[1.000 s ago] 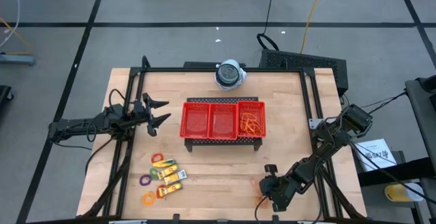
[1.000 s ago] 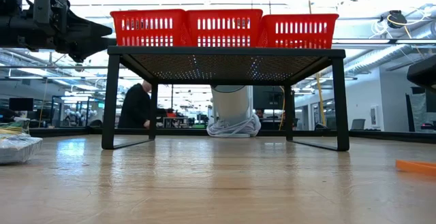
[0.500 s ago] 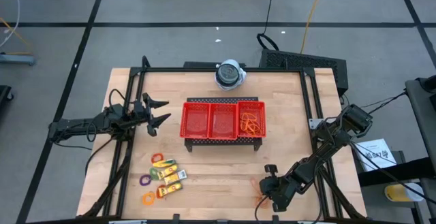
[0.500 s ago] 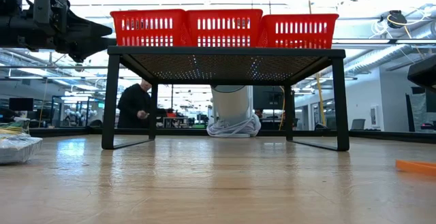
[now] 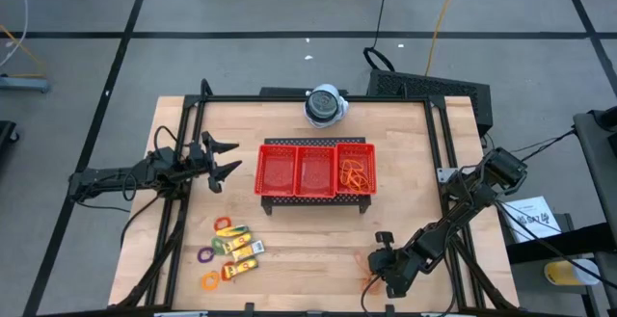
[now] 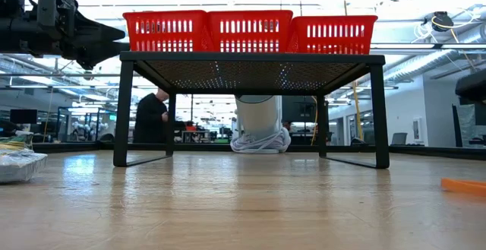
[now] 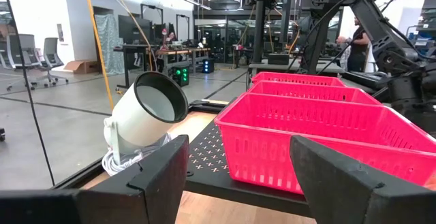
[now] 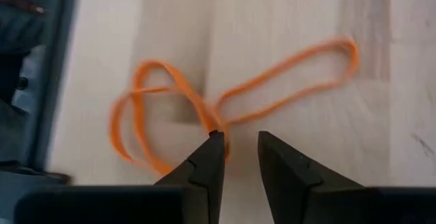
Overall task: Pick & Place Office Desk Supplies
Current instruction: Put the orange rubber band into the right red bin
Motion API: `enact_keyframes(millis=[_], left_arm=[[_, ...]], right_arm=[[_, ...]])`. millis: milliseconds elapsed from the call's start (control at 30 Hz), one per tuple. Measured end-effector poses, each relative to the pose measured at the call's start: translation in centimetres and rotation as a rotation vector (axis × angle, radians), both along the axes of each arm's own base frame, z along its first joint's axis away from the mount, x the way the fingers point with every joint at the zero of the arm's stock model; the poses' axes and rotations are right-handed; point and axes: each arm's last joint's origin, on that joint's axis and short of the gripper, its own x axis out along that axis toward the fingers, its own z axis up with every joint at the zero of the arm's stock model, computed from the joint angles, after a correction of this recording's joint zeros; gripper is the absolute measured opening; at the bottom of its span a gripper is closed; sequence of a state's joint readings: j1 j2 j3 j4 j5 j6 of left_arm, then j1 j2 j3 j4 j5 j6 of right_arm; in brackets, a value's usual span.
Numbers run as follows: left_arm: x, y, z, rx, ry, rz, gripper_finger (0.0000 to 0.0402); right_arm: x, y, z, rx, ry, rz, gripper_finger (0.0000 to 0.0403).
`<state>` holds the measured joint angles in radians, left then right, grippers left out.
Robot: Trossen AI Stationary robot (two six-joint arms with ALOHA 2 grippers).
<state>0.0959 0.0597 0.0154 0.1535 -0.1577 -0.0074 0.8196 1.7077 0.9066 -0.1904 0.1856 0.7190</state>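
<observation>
At the table's near edge, right end effector [image 8: 235, 146] slightly parted over orange rubber bands [image 8: 238, 98].

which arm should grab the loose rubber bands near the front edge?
Right. The right gripper is down at the rubber bands, fingers slightly apart around a strand. The left gripper hovers open beside the red tray, far from them.

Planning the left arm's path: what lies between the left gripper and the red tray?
Bare wood only, as the high view shows: nothing sits between the left gripper, fingers open, and the red tray.
</observation>
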Motion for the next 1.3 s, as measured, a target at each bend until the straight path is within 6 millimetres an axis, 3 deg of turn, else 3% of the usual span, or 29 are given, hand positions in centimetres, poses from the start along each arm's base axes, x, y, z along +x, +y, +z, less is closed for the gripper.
enact_keyframes(millis=[300,600,800,1300], left_arm=[[0.0,0.0,0.0,0.0,0.0,0.0,0.0267],[0.0,0.0,0.0,0.0,0.0,0.0,0.0267],[0.0,0.0,0.0,0.0,0.0,0.0,0.0267],[0.0,0.0,0.0,0.0,0.0,0.0,0.0267]], right_arm=[[-0.3,-0.3,-0.5,0.01,-0.012,-0.002,0.0065],[-0.3,-0.4,-0.6,-0.028,-0.03,0.05,0.0007],[-0.2,-0.4,-0.5,-0.044,-0.058,0.045,0.0001],[-0.6,-1.3,4.5,-0.033,-0.27,0.032,0.0]])
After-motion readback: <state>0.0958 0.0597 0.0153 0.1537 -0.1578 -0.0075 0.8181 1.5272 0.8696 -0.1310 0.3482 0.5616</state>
